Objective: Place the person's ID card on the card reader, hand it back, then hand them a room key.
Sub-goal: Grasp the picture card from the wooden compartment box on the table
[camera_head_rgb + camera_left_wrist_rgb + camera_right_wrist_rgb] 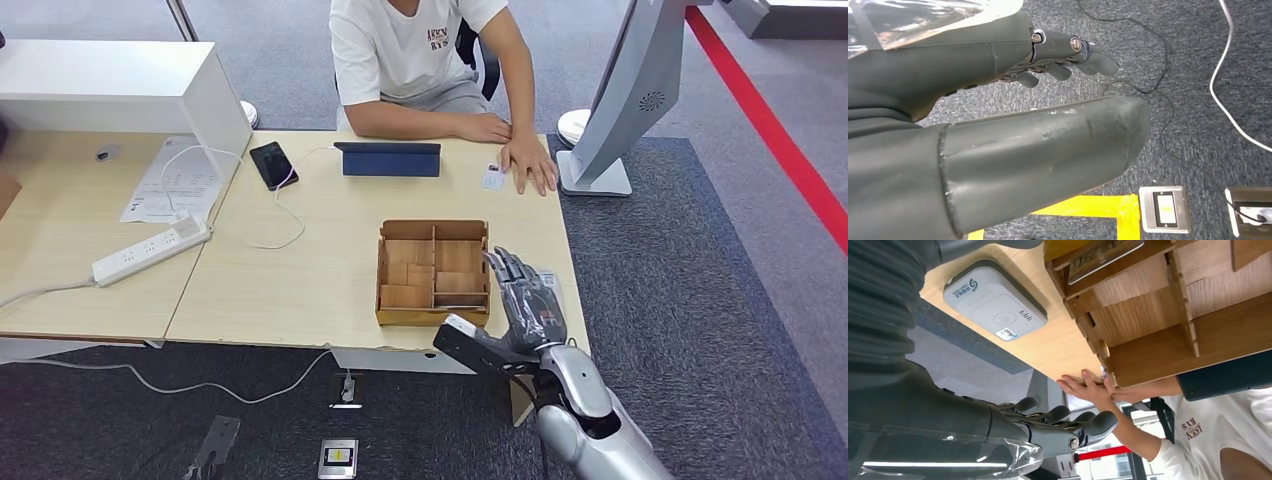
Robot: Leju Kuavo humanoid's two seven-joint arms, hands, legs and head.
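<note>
card reader (994, 307) hidden under right robot hand (525, 300) in head view.

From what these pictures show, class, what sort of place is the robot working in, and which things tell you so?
Probably a mock hotel check-in desk: a card reader lies on the wooden table, beside a wooden organiser box, and a seated person has an ID card by their hand.

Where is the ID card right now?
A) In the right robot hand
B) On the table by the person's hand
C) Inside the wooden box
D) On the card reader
B: the ID card lies on the table beside the person's hand.
</note>
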